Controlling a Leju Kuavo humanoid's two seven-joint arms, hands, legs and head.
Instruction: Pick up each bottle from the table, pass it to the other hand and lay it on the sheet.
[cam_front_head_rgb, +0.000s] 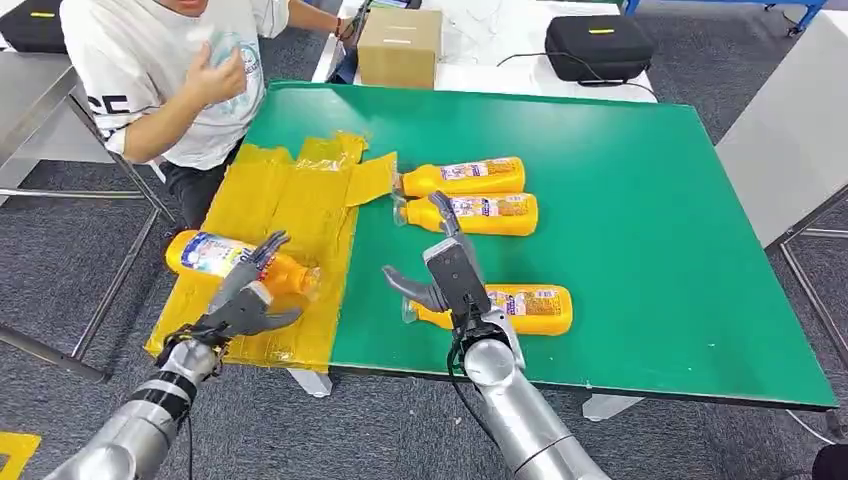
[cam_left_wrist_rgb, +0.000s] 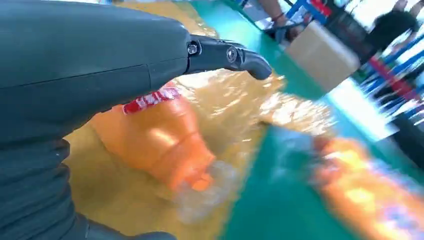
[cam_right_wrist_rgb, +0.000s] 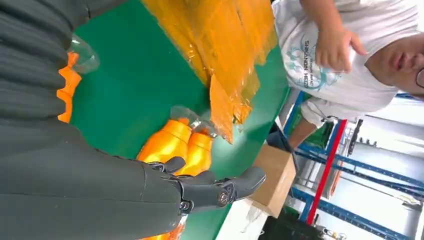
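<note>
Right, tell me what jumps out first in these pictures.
Bright orange bottles on a green table: one lies on the yellow sheet at the table's left end, under the open left hand. The right hand hovers open over the nearest bottle; two more lie beyond.

The left hand (cam_left_wrist_rgb: 75, 100) hovers with fingers spread over an orange bottle (cam_left_wrist_rgb: 160, 137) lying on the yellow sheet (cam_left_wrist_rgb: 235, 107), beside the green surface (cam_left_wrist_rgb: 280, 200).
</note>
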